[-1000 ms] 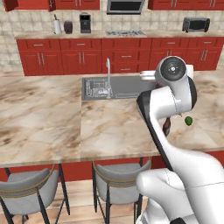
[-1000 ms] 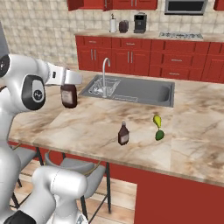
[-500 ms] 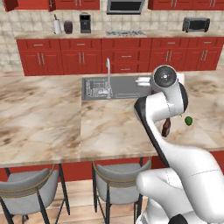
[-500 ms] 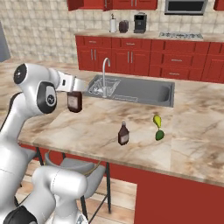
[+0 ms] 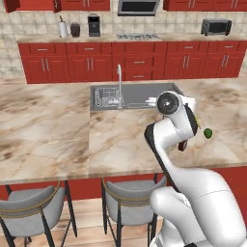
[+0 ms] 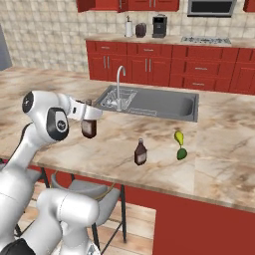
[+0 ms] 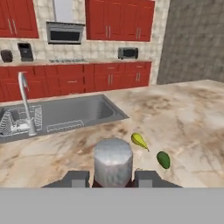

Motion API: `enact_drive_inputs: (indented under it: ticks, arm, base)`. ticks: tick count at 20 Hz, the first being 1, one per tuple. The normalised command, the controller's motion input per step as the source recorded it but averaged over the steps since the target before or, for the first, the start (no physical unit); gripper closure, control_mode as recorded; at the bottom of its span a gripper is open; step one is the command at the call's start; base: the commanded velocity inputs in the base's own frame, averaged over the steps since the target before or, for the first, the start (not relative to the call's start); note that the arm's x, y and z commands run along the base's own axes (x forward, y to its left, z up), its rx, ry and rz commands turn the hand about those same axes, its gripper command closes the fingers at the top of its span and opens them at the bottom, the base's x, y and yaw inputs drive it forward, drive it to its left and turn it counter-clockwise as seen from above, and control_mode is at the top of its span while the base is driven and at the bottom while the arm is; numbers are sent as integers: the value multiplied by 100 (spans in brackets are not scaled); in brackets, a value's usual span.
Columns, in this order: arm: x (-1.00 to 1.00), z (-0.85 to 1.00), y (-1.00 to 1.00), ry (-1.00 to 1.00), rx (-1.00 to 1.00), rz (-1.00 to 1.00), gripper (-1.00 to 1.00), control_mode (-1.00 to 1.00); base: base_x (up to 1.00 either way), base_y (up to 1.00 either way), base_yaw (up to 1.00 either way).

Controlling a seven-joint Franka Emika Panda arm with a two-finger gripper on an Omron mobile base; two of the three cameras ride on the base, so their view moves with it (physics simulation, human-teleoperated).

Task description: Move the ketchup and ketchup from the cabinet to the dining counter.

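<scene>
My gripper (image 6: 87,113) is shut on a dark red-brown ketchup bottle (image 6: 89,127) and holds it upright by the neck, a little above the dining counter (image 6: 99,149), near its front edge and in front of the sink. In the hand view the bottle's grey cap (image 7: 113,161) sits between my two fingertips (image 7: 77,178). A second ketchup bottle (image 6: 140,152) stands on the marbled top, to the right of the held one and apart from it.
A steel sink (image 6: 149,103) with a tall faucet (image 6: 118,82) is set into the counter behind the bottles. A yellow fruit (image 6: 178,138) and a green one (image 6: 181,154) lie right of the standing bottle. Two stools (image 5: 29,207) stand below the front edge. Red wall cabinets (image 7: 118,19) hang at the back.
My arm has swung the held bottle forward and down toward the counter top, closer to the standing bottle. Nothing on the counter has moved.
</scene>
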Motion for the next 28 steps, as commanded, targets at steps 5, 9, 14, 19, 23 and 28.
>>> enact_drive_inputs:
  ticks: [5, 9, 14, 19, 23, 28]
  arm:
    - [18, -37, 0, 0, 2, -20, 100, -100]
    - [19, -32, 0, 0, 0, -17, 100, -100]
    - [9, -36, -4, 0, -1, -9, 100, -100]
    - [5, -31, -4, 4, -4, -1, 100, -100]
    - [4, -27, -17, 6, -6, 0, 100, -100]
    - [5, -28, -15, 5, -8, 0, 100, -100]
  base:
    - [0, 0, 0]
    - [0, 0, 0]
    - [0, 0, 0]
    - [0, 0, 0]
    - [0, 0, 0]
    - [0, 0, 0]
